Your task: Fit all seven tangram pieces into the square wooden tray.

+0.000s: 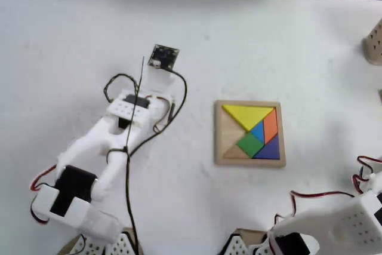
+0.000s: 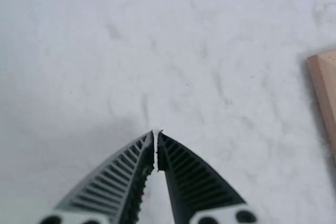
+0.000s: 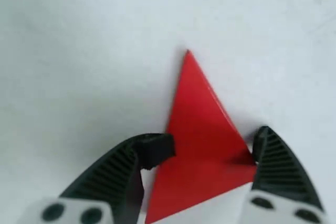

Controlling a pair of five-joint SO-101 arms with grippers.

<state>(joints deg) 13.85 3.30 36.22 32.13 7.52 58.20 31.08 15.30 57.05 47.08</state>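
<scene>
Wood shows bare along the left part of the square wooden tray (image 1: pixel 225 143), which lies flat on the white tabletop (image 1: pixel 268 46), somewhat nearer its right edge than its left. Yellow (image 1: pixel 246 115), orange (image 1: pixel 271 125), blue (image 1: pixel 258 131), green (image 1: pixel 250 144) and purple (image 1: pixel 270 148) pieces sit inside it. The left arm (image 1: pixel 113 132) lies well to the tray's left.

From the left wrist, the left gripper (image 2: pixel 156 136) has its fingers together, tips touching, above bare tabletop, with a tray corner (image 2: pixel 324 90) near.

From the right wrist, the right gripper (image 3: pixel 210 145) has a finger against each side of the red triangle (image 3: pixel 199 103), clamped on it at the tabletop.
</scene>
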